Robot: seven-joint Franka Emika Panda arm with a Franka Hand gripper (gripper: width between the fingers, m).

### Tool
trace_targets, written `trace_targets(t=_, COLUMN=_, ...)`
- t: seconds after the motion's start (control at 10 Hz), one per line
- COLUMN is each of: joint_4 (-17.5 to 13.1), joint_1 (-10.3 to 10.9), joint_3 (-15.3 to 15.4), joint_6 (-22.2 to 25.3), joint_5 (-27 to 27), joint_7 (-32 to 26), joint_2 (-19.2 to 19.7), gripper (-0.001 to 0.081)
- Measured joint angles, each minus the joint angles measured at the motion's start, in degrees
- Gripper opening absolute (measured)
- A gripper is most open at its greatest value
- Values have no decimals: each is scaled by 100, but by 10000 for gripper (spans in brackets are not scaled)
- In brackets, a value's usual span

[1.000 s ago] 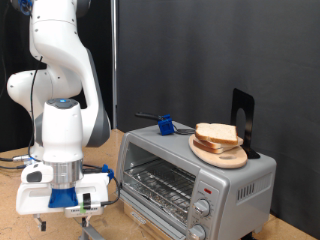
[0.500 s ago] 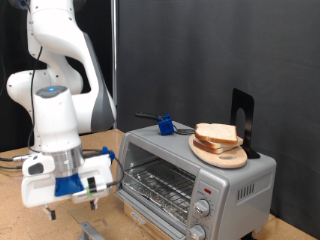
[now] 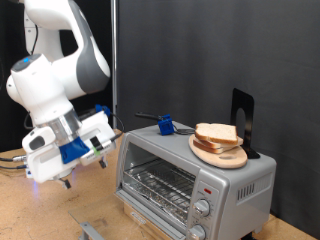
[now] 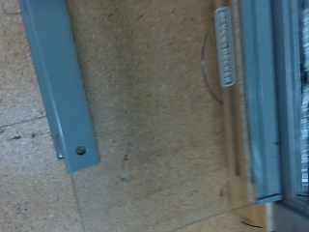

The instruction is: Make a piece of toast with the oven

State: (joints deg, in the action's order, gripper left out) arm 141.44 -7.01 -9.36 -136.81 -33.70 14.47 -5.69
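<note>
The silver toaster oven (image 3: 240, 182) stands at the exterior view's right. Its glass door hangs open and flat, with the grey handle bar (image 3: 90, 231) at the bottom edge. Two slices of toast (image 3: 217, 133) lie on a round wooden plate (image 3: 224, 156) on the oven's roof. My gripper (image 3: 66, 178) hangs in the air to the exterior view's left of the oven, tilted, above the open door, holding nothing that shows. The wrist view looks down on the door handle (image 4: 60, 87), the glass and the oven's front edge (image 4: 259, 97); no fingers show there.
A blue object with a dark stem (image 3: 165, 125) and a black upright stand (image 3: 243, 116) sit on the oven's roof. Two knobs (image 3: 201, 209) are on the oven front. A black curtain hangs behind. The table (image 3: 30, 215) is wood chipboard.
The gripper has risen from low over the table beside the open door and tilted, moving up and slightly towards the oven. The toast and the oven have not moved.
</note>
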Motion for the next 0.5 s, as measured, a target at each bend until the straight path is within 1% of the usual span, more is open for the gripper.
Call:
trace_targets(t=0.2, joint_4=-72, joint_1=-71, joint_3=-117, joint_6=589, joint_5=137, joint_7=-1, joint_2=-394, gripper=808)
trace_targets(t=0.3, joint_4=-86, joint_1=-119, joint_3=-135, joint_6=681, joint_5=232, joint_7=137, joint_2=-592, gripper=808)
trace_targets(t=0.4, joint_4=-15, joint_1=-137, joint_3=-133, joint_6=727, joint_5=319, joint_7=297, joint_2=-781, gripper=808)
trace_targets(t=0.5, joint_4=-13, joint_1=-134, joint_3=-133, joint_6=729, joint_5=307, joint_7=244, joint_2=-762, gripper=808)
